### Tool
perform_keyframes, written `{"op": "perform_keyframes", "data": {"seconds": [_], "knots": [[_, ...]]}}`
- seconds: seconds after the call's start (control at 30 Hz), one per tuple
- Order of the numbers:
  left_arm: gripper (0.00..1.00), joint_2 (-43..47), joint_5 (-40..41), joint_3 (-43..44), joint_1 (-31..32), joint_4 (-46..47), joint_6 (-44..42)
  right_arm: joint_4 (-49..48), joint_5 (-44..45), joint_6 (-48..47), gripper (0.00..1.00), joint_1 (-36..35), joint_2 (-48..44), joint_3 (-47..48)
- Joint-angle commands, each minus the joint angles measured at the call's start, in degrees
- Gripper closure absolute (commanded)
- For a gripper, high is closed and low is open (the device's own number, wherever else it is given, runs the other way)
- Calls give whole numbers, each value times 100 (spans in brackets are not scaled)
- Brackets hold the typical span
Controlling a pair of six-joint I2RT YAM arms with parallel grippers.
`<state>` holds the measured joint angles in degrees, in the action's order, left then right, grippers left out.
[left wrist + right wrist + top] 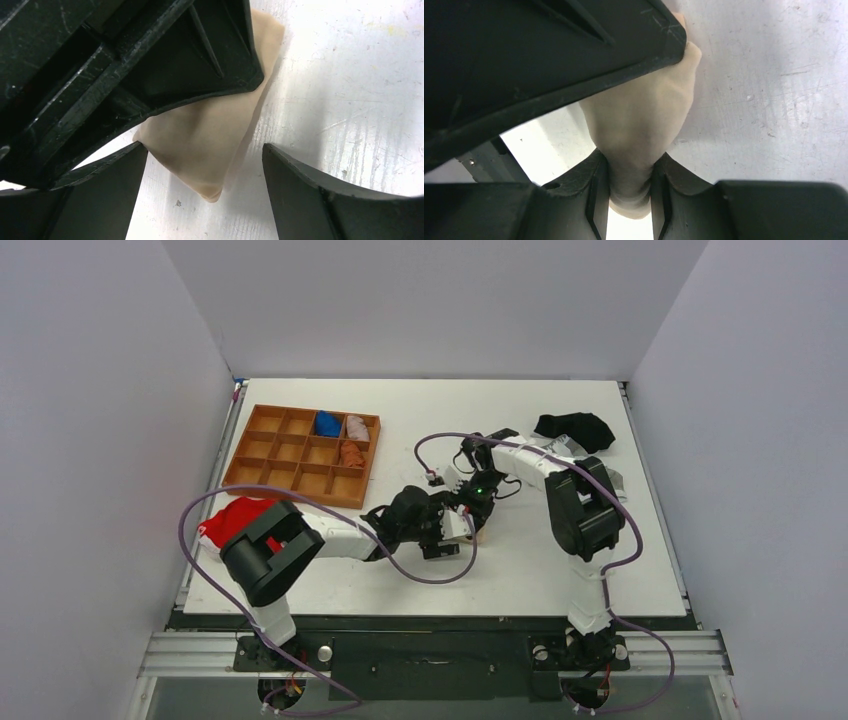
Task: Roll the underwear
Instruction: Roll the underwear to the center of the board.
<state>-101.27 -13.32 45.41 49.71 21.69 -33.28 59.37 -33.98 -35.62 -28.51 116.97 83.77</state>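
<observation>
The underwear (210,145) is a pale beige folded piece of fabric lying on the white table, one corner pointing toward me in the left wrist view. My left gripper (205,172) stands open around that corner, and its fingers (320,195) do not touch the fabric. My right gripper (631,192) is shut on a bunched end of the underwear (644,110). In the top view both grippers meet at the table's centre, left gripper (445,532) and right gripper (470,510), and they hide nearly all of the underwear.
A wooden compartment tray (262,465) sits at the back left with blue, pale and brown rolls in it. A red garment (225,518) lies by the left arm. A black garment (575,428) lies at the back right.
</observation>
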Motion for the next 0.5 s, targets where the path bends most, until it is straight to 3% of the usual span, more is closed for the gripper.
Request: {"op": "perform_keyframes", "data": {"seconds": [0.0, 0.23, 0.47], "knots": [[19, -242, -243, 293, 117, 158, -130, 182, 393, -398, 100, -128, 532, -249], [29, -384, -508, 319, 142, 44, -35, 228, 199, -553, 100, -73, 426, -289], [26, -481, -668, 269, 280, 192, 237, 235, 61, -483, 100, 33, 445, -273]]}}
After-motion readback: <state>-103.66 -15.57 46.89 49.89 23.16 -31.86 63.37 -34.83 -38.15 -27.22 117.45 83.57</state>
